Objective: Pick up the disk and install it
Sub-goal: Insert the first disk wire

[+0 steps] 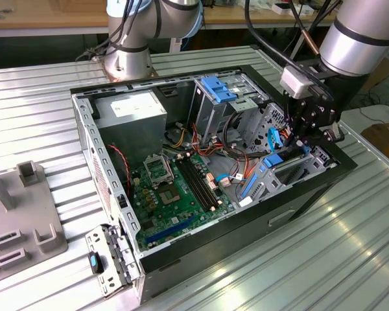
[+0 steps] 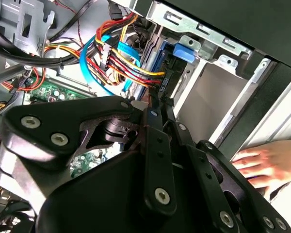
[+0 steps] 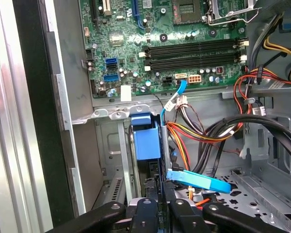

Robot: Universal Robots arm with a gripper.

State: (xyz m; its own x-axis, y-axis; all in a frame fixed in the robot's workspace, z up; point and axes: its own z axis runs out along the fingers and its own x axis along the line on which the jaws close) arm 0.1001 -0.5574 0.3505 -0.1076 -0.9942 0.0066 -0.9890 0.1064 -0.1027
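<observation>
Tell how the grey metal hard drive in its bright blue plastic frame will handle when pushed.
The grey metal hard drive in its blue plastic frame looks rigid, so it should slide rather than flex. Standing on edge in the metal bay, it probably can't tip. The loose coloured cables beside it might snag.

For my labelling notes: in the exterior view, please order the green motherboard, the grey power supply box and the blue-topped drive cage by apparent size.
1. motherboard
2. power supply box
3. drive cage
The last two look close in size; the order is unsure.
</observation>
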